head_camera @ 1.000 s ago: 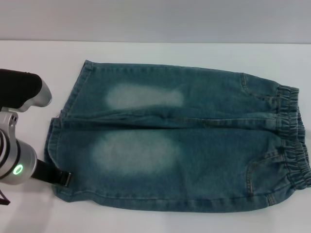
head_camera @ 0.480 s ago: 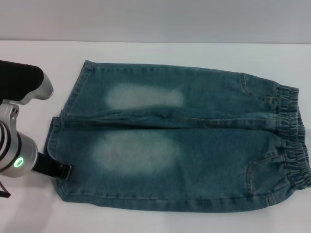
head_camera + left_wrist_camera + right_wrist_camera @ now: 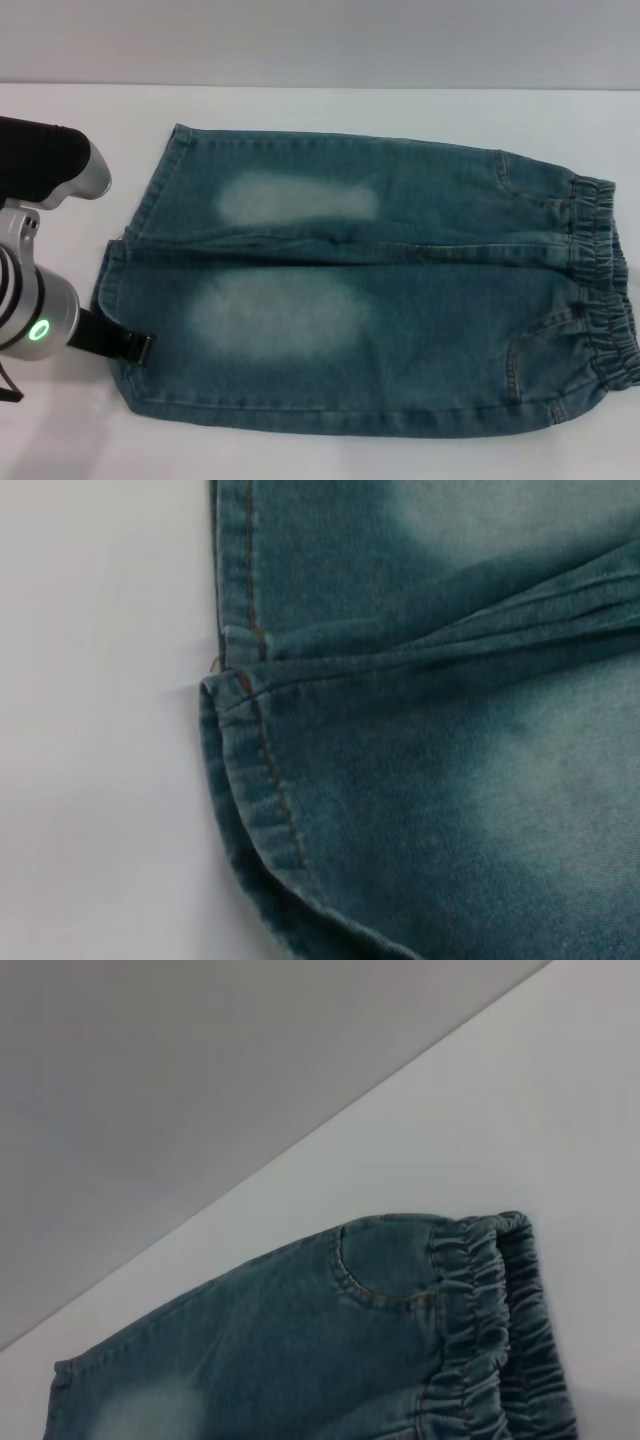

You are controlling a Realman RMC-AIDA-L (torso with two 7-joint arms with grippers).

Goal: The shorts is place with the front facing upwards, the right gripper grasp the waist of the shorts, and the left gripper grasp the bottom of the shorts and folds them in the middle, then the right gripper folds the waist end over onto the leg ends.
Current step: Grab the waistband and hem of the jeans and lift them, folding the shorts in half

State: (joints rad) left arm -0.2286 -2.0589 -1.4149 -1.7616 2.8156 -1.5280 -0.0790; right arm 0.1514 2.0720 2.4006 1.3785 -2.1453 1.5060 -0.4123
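Head view gave us the shorts [image 3: 370, 290] spread flat on the white table [image 3: 330, 105], front side up, with two pale faded patches on the thighs. We found the waist of the shorts [image 3: 605, 285], its gathered elastic band puckered, at the end farthest from the left gripper [image 3: 135, 352], well apart from it across the whole length of the cloth. The bottom of the shorts [image 3: 108, 290] lay at the gripper's own end: two stitched hems, the nearer leg's hem just beside the black claw, the other leg's hem farther off and beyond it. We saw the claw tip over the corner of the nearer leg, at or touching the denim; its fingers were all but closed, most likely on a pinch of the cloth. Behind the claw we noted the silver-white wrist with its green light, out past the hem over bare table.

From the left wrist view we made out the hems [image 3: 250, 780] close up, with folds of denim gathered where the two legs met. The right wrist view showed us the waistband [image 3: 490, 1330] and a curved pocket seam; the right gripper itself we did not see.
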